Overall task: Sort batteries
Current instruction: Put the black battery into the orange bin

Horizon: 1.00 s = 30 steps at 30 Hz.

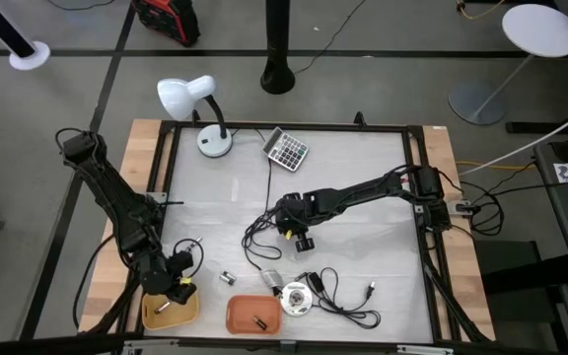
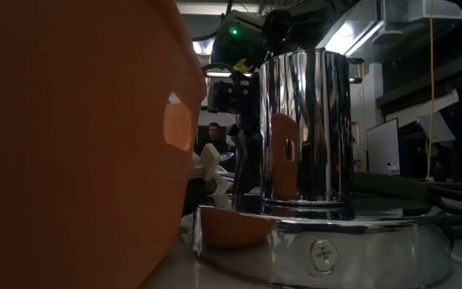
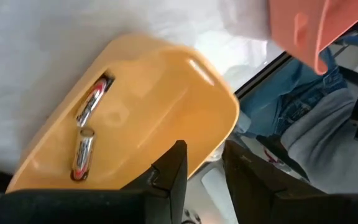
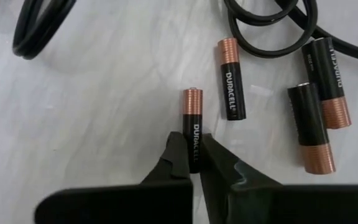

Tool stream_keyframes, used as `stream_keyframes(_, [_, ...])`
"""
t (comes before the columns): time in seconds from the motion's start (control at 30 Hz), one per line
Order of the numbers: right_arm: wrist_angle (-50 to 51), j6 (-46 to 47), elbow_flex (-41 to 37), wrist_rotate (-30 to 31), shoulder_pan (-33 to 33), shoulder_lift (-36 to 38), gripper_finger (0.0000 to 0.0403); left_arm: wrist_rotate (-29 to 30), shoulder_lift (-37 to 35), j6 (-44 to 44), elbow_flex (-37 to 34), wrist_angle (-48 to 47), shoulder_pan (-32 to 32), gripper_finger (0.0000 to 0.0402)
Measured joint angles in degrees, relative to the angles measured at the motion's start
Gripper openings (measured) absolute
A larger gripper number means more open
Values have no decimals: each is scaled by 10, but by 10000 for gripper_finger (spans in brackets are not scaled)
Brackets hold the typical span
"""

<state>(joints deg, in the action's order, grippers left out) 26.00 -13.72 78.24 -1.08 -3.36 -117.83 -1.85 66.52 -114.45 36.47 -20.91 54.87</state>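
**Right pincer bites a thin battery end-on, mid-table**

My right pincer (image 4: 196, 163) is clamped on one thin dark battery (image 4: 192, 127) lying flat on the table (image 1: 363, 168), near the middle, among loops of black cable (image 4: 39, 28). The relation that matters: the battery's long axis points straight away from my wrist, copper end farthest off, and my two fingers pinch its near end from either side, across that axis. I hold only the tail of it; most of its length sticks out beyond my fingertips. The lift, I judge, calls for a straight rise so the cell does not pivot in the grip.

Three more dark batteries lie just beside it on the same side: one (image 4: 231, 78) close and parallel, two others (image 4: 312, 127) farther out against the cable, all roughly aligned with the one I hold. Two silvery batteries sit apart toward the front of the table.

My left pincer (image 3: 201, 180) hovers at the front left corner over the yellow tray (image 3: 160, 93), fingers apart and holding nothing; two silvery batteries (image 3: 84, 149) lie in that tray. An orange tray (image 1: 254, 314) next to it holds one dark cell (image 1: 260, 321). My right arm is nearer the dark group, so I judge the carry runs from mid-table to the orange tray.
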Motion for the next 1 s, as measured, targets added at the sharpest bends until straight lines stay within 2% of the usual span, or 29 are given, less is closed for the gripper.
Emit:
stream_keyframes(0.6, [94, 16, 88, -1, 0, -2, 16, 61, 0, 42, -1, -17, -1, 95])
stream_keyframes(0.9, [111, 17, 143, -129, -14, -2, 16, 164, 0, 86, -4, -30, -2, 95])
stream_keyframes(1.0, [103, 15, 152, -151, -34, 0, 16, 194, 0, 99, -4, -30, -2, 95])
